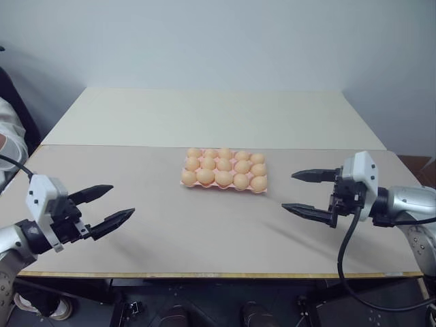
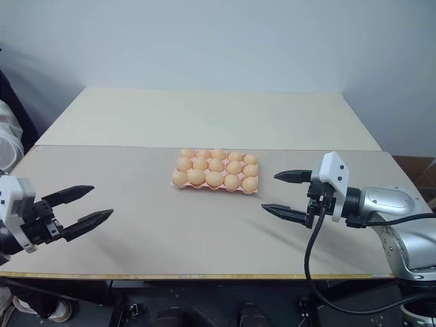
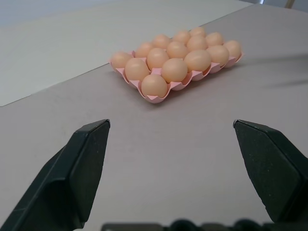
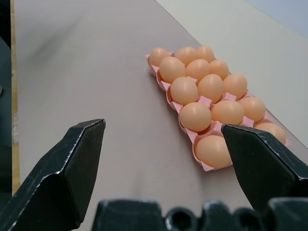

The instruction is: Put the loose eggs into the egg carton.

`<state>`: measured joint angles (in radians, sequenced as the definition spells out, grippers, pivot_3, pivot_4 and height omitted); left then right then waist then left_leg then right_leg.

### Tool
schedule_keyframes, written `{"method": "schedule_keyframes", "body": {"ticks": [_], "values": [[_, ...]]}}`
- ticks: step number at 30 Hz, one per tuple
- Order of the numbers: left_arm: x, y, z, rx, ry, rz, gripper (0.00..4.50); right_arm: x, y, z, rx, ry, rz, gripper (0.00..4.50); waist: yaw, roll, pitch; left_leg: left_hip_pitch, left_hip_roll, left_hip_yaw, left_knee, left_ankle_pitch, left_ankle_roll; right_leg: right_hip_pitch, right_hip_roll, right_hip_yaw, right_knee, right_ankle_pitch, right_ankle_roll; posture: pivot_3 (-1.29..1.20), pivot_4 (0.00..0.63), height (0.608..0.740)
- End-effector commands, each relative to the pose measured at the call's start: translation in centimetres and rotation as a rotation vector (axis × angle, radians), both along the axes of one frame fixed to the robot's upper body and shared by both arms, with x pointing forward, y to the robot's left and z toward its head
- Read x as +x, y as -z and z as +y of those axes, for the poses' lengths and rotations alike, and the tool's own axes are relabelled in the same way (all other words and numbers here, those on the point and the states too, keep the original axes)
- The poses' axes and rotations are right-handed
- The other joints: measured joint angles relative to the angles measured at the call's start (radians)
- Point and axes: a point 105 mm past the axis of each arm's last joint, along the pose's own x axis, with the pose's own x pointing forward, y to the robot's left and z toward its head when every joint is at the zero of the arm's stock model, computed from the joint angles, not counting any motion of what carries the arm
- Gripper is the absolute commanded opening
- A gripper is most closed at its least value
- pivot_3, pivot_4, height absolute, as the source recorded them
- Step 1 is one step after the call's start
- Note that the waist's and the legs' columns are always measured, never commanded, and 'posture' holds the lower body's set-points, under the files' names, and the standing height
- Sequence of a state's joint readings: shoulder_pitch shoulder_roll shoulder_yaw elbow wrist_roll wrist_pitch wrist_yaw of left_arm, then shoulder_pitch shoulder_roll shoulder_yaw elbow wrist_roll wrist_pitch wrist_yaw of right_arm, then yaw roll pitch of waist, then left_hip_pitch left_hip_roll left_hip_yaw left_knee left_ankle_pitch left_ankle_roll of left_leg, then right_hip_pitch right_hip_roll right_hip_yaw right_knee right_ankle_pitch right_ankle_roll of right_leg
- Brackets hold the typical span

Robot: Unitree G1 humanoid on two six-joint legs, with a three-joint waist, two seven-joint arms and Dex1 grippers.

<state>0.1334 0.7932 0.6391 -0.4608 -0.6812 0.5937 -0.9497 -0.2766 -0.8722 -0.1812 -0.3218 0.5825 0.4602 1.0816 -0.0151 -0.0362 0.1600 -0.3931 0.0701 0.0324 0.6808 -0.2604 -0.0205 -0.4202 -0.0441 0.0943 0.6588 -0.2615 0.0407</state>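
Note:
The pink egg carton (image 1: 212,187) lies midway along the back edge of the grey table, and tan eggs (image 1: 223,178) fill its three rows of cups. Loose eggs are out of view; every egg I see sits in a cup. My left gripper (image 1: 123,200) hovers open and empty near the table's front left, well short of the carton. To the right of the carton, my right gripper (image 1: 288,191) is open and empty too, its tips pointing at the carton's right end. Both wrist views look between spread fingers at the carton (image 3: 156,98), (image 4: 204,166).
The grey table top (image 1: 204,231) runs to a front edge with a yellow strip. A cream table (image 1: 204,116) adjoins it at the back, against a pale wall. A person's white sleeve (image 1: 9,133) shows at the far left edge.

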Motion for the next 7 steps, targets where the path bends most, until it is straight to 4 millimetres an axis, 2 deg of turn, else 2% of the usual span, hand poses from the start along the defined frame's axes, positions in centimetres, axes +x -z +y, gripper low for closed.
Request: {"method": "schedule_keyframes", "body": {"ticks": [1,7], "values": [[-0.24,-1.11,-0.34,0.011,0.008,-0.041,4.47,-0.02,-0.83,0.04,-0.022,-0.018,-0.049,4.50,0.000,0.000,0.000,0.000,0.000,0.000,0.000,0.000,0.000,0.000,0.000,0.000,0.000,0.000,0.000,0.00,0.150,0.740],[-0.35,-1.27,-0.52,-0.003,0.022,-0.033,4.47,0.05,-0.71,-0.01,-0.026,-0.017,-0.049,4.50,0.000,0.000,0.000,0.000,0.000,0.001,-0.001,0.000,0.000,0.000,0.000,0.001,0.000,0.000,0.000,0.00,0.150,0.740]]}}
